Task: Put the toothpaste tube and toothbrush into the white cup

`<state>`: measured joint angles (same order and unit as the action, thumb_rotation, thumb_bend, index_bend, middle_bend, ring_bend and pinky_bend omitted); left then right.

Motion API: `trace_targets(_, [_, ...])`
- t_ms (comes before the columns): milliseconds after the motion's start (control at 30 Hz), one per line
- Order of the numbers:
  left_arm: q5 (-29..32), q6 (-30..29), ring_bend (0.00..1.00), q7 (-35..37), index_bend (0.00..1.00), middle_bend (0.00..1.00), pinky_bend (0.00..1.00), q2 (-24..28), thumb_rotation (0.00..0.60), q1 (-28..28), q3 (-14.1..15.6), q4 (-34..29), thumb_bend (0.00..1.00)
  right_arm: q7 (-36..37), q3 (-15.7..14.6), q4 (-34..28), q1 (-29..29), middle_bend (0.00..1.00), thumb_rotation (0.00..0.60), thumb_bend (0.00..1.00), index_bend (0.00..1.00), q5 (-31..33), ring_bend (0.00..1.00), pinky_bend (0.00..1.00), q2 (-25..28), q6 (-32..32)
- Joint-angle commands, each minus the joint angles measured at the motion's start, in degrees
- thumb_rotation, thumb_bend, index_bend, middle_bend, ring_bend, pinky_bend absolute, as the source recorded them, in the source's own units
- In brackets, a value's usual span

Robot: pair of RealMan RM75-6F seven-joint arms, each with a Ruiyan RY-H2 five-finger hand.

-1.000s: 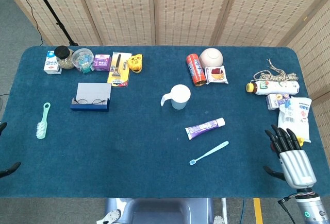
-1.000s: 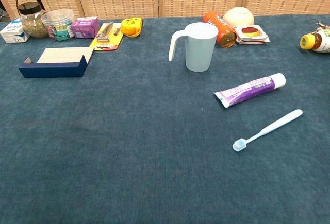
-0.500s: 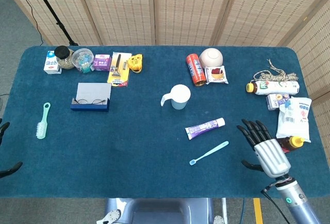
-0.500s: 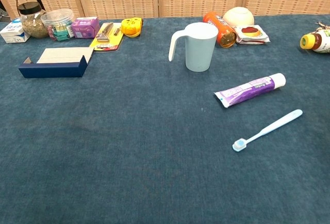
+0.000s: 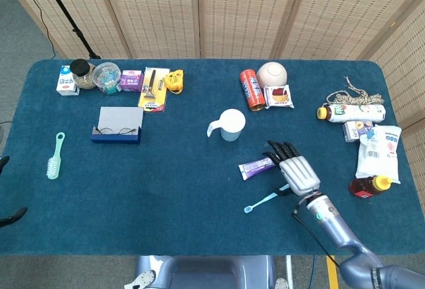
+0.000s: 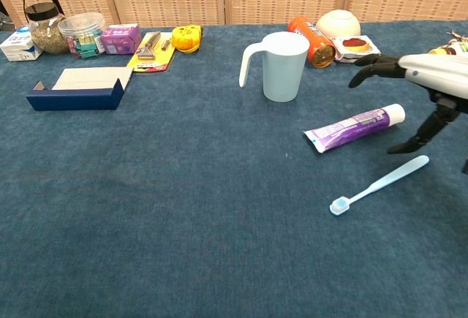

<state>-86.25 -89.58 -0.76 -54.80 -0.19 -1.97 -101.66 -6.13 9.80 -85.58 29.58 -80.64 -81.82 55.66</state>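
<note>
At the far left edge of the head view only dark fingertips of the left hand [image 5: 8, 217] showed, low by the near table edge; whether they were spread or curled could not be told from so little. The comb [image 5: 54, 155] and the blue box [image 5: 117, 125] lay well apart from the work, so the left half of the blue table [image 5: 166, 196] offered open cloth but played no part in this step. Toward the middle stood the white cup [image 5: 231, 124], upright, mouth open, handle turned to the left, with nothing in it: neither item had gone in. Just to its right and nearer the robot lay the toothpaste tube [image 6: 354, 127], flat, cap end pointing right, and nearer still the toothbrush [image 6: 380, 183], flat, bristle head toward the left. The right hand [image 5: 296, 173] hovered above the cap end of the tube, fingers apart and extended forward, thumb hanging down beside the brush handle, holding nothing. The step in hand looked like the reach for the tube; the next move probably called for lowering and closing around the tube near its cap, then lifting it toward the cup. Room between tube and cup was bare, while the orange can [image 5: 249, 90] and bowl [image 5: 273, 74] behind the cup stood near enough to mind.
</note>
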Motion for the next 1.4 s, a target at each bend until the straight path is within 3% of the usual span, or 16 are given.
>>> trace_targets(33, [0.45,0.14,0.00,0.61,0.00,0.00,0.00,0.24,0.600,-0.03,-0.21,0.07,0.00,-4.03,1.68,2.30,2.32,0.00,0.600,0.13,0.27,3.32,0.00,0.00,-3.11,-1.80])
trace_targets(367, [0.58,0.15,0.00,2.59,0.00,0.00,0.00,0.92,0.600,0.09,-0.25,0.33,0.00,-11.04,2.58,6.39,5.83,0.00,0.600,0.21,0.32,10.52,0.00,0.00,-6.58,-4.33])
trace_targets(700, [0.67,0.33,0.00,3.15,0.00,0.00,0.00,1.15,0.600,0.08,-0.23,0.43,0.00,-15.54,1.78,8.83,7.35,0.00,0.600,0.24,0.34,15.37,0.00,0.00,-6.83,-5.50])
trace_targets(1067, [0.63,0.92,0.00,3.10,0.00,0.00,0.00,1.33,0.600,-0.12,-0.04,0.24,0.00,-12.72,1.48,12.98,8.78,0.02,0.600,0.36,0.44,17.65,0.00,0.00,-8.82,-7.43])
trace_targets(1400, [0.57,1.05,0.00,3.17,0.00,0.00,0.00,1.37,0.600,-0.18,0.03,0.19,0.00,-8.13,0.88,12.82,7.62,0.07,0.600,0.49,0.57,14.68,0.00,0.00,-8.12,-4.40])
